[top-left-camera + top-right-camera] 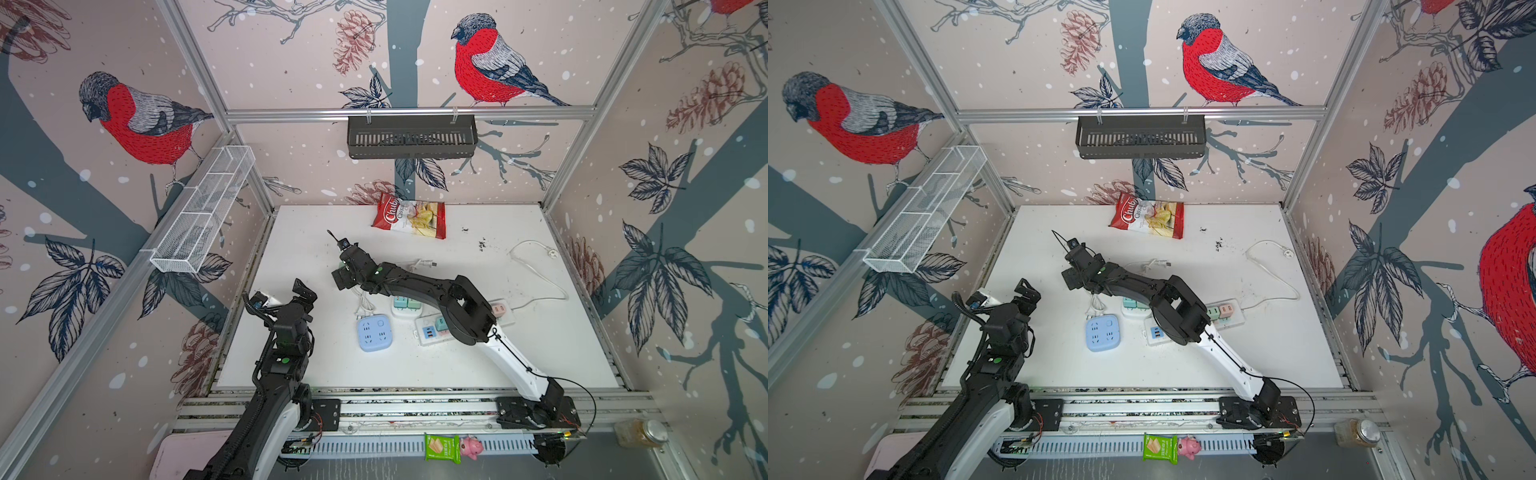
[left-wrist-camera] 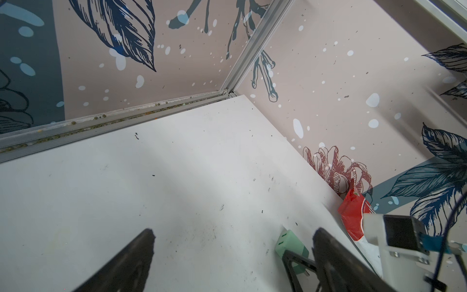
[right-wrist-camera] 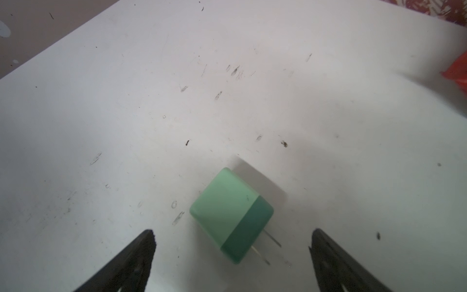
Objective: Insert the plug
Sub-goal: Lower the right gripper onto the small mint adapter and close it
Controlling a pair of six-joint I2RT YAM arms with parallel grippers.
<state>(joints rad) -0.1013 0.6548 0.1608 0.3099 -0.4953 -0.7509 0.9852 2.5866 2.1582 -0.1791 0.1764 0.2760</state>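
While the right arm reaches across the middle of the white table, we see its right gripper hanging low over a mint-green plug. The plug is a small two-tone cube lying on its side on the bare tabletop, with two metal prongs sticking out level with the surface. The gripper's black fingers are spread wide on either side of the plug and touch nothing.

In both top views this spot is left of centre, farther back than a pale blue square socket block. Just right of that block lies a white power strip, partly hidden by the right arm and carrying pastel adapters.

The left gripper sits near the table's left edge, its fingers also spread apart above bare table and holding nothing. From its wrist camera we glimpse the green plug to one side.

A red bag of chips lies at the far edge, and a loose white cable curls on the right.
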